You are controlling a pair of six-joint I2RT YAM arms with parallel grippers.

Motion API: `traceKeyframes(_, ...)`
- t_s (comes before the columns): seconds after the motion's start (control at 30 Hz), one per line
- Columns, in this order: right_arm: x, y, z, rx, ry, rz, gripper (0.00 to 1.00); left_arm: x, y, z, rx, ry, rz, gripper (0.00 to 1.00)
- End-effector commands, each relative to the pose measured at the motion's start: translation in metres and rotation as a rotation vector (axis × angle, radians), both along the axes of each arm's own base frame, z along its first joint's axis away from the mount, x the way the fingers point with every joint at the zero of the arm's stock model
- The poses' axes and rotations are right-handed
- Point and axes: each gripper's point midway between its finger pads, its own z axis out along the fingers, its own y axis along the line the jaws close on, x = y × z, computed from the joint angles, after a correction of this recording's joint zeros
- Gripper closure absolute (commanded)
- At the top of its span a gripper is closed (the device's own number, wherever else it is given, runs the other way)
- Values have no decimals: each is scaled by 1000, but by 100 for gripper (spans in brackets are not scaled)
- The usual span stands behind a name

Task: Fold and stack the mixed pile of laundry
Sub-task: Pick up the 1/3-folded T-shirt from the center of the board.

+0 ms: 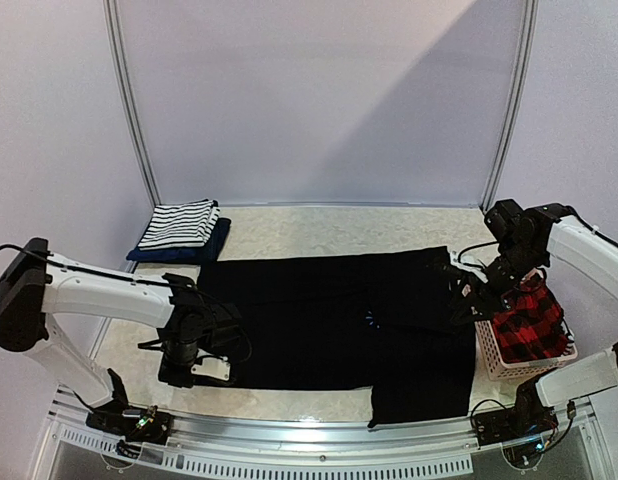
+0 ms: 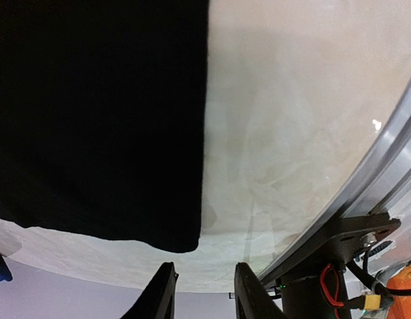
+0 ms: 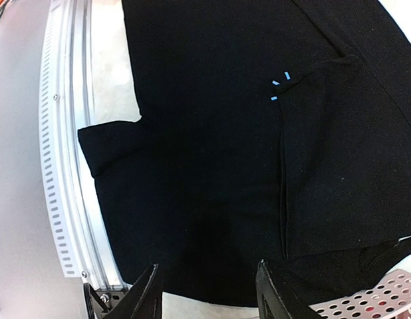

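Note:
The large black shirt (image 1: 319,320) lies spread flat across the table, its small blue star mark (image 1: 370,320) near the middle; the mark also shows in the right wrist view (image 3: 280,85). The striped tank top (image 1: 177,224) lies folded on the navy piece (image 1: 217,244) at the back left. The red-black plaid shirt (image 1: 529,320) sits in the pink basket (image 1: 509,365). My left gripper (image 1: 194,368) is open and empty over the shirt's near left corner (image 2: 185,239). My right gripper (image 1: 467,300) is open and empty over the shirt's right edge (image 3: 212,292).
The pink basket stands at the table's right edge beside the shirt; its perforated rim (image 3: 385,296) shows in the right wrist view. A metal rail (image 1: 289,440) runs along the near table edge. Bare table (image 1: 339,225) lies behind the shirt.

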Motion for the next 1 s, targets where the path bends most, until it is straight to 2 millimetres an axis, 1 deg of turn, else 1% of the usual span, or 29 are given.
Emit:
traceKeyframes(0.0, -6, 6, 14, 44, -18, 47, 52, 4, 1, -9, 48, -29, -6, 68)
traceKeyframes(0.23, -13, 10, 21, 78, -4, 51, 52, 10, 5, -20, 127, -50, 16, 66)
traceKeyframes(0.37, -16, 12, 24, 97, 7, 51, 52, 11, 0, -29, 135, -51, 31, 69)
traceKeyframes(0.5, -19, 10, 23, 87, 9, 56, 52, 11, -1, -29, 141, -49, 33, 74)
traceKeyframes(0.7, -16, 7, 16, 66, -10, 59, 52, 11, -1, -29, 151, -48, 14, 77)
traceKeyframes(0.77, -16, 6, 14, 62, -13, 56, 52, 11, 0, -29, 157, -52, 11, 76)
traceKeyframes(0.87, -18, 4, 12, 52, -17, 53, 52, 4, 4, -32, 195, -30, -31, 70)
traceKeyframes(0.97, -19, 3, 14, 48, -27, 53, 52, 2, 4, -34, 241, -19, -45, 72)
